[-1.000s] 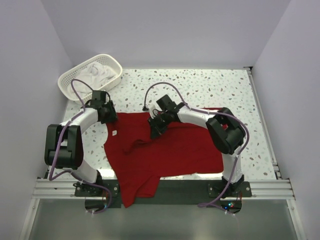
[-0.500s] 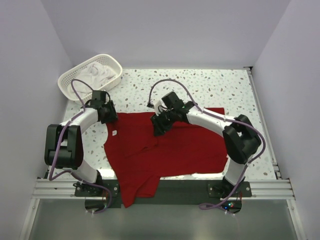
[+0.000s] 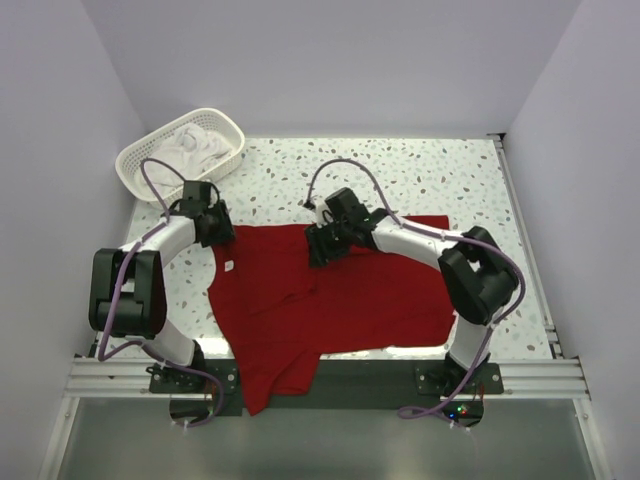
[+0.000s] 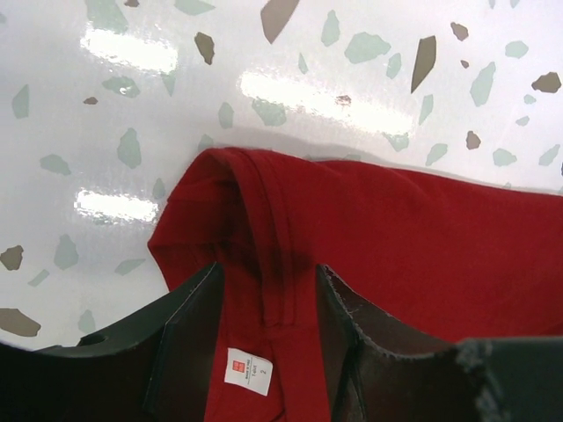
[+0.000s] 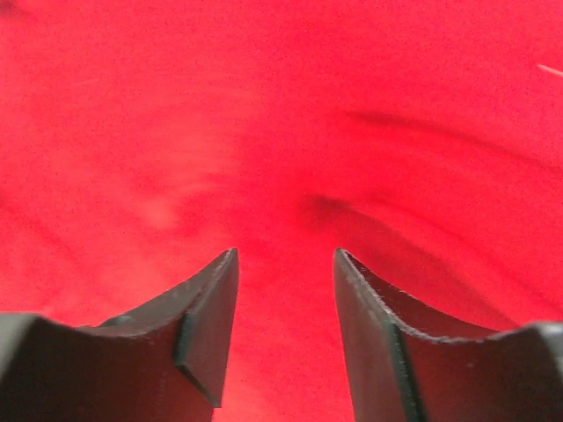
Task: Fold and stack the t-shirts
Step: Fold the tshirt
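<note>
the red shirt [image 3: 340, 300] lies spread over the near middle of the surface [image 3: 430, 175], a glossy white slab flecked with grey and brown chips. its cloth is a plain, matte deep red. it is mostly flat, with a soft crease across the left half and one flap drooping over the near edge between the arm bases. a small white label [image 3: 229, 266] shows near its left edge.

the left end effector [image 3: 214, 226] sits at the shirt's far left corner. in the left wrist view its dark fingers [image 4: 189, 338] stand narrow, and a ribbed, doubled band of red cloth rises between them and fills the gap, but it is part open, not holding the shirt there. the rectangular label lies on the cloth between the fingers. ahead of them the cloth edge curls into a rounded hump on the shiny surface.

the right end effector [image 3: 318, 248] is down at the shirt's far edge, near the middle. its wrist view shows two dark, tapered fingers [image 5: 207, 325] with a narrow gap. blurred red cloth fills everything beyond them, with a shadowed crease running off by the right finger. it is part open just over the cloth, not gripping it.

at the far left corner stands an oval basket [image 3: 128, 158] of white plastic lattice with a rounded rim. crumpled white shirts [image 3: 198, 145] are heaped inside it, apart from the red shirt.
</note>
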